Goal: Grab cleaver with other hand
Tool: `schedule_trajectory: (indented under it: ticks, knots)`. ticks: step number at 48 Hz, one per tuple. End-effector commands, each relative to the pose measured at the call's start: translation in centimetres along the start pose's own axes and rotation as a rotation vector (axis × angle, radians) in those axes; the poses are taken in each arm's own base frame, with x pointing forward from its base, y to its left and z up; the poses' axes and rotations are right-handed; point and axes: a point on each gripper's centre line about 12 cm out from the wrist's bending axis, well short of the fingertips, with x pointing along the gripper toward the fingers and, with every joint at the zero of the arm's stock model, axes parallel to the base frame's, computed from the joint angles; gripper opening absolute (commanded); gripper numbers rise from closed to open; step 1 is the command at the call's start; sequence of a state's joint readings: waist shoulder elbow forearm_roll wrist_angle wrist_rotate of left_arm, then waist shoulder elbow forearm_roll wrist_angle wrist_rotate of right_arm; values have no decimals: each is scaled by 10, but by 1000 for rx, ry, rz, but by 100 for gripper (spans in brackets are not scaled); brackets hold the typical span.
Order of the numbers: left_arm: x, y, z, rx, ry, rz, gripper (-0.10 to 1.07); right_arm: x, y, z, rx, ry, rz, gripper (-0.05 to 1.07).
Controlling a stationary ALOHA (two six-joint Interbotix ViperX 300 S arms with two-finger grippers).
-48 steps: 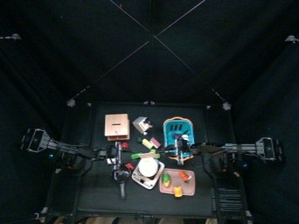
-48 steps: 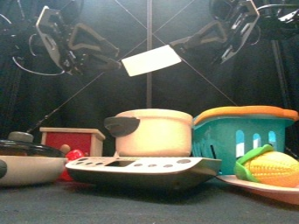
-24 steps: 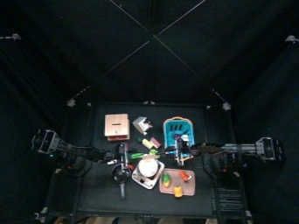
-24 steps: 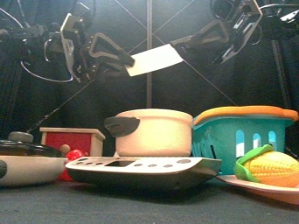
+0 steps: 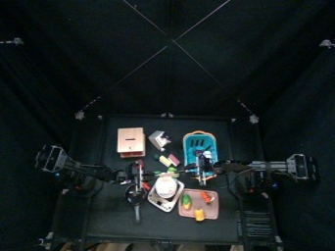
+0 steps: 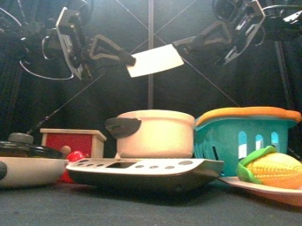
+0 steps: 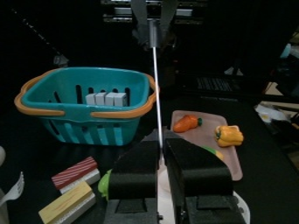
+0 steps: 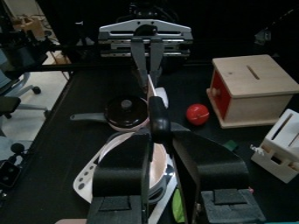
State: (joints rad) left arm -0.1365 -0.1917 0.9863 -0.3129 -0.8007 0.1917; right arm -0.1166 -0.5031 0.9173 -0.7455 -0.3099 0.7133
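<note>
1. The table (image 5: 102,224) is crowded, with a pot (image 6: 156,132) and a basket (image 6: 236,134) standing near its front. None of these touch the task's thing.
2. The left arm (image 6: 65,40) comes in from 9 o'clock in the front view and the right arm (image 6: 242,22) from 3 o'clock. They meet high over the pot.
3. The cleaver (image 6: 156,61) hangs in the air between them, well above the table. Its long axis runs from 8 o'clock up to 2 o'clock, with the blade at the low end and the handle at the high end.
4. The right claw (image 6: 192,41) sits at 2 o'clock of the blade and is clamped on the handle.
5. The left claw (image 6: 127,59) sits at 9 o'clock of the blade, at its free edge. Its jaws are narrow, and in the wrist view the blade shows edge-on running down between them, so I judge that they pinch it.
6. With both claws on the cleaver, the next move depends on the right one letting go towards 2 o'clock. The risk is the blade tipping in the thin pinch.
</note>
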Motion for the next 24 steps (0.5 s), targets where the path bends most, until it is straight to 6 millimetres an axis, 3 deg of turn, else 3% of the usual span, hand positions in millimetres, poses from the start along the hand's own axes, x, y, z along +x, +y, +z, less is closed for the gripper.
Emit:
schedule_trajectory:
  ticks: [1,19,24]
  knots:
    - [2,-1,8,13,-42,-8,31,-1,1,6,2,-21,4,58]
    - [1,-1,8,16,-47,-8,29,-2,0,1,47,-13,-4,60]
    - [0,0,6,17,-43,-6,29,-3,-3,0,152,-15,-37,67]
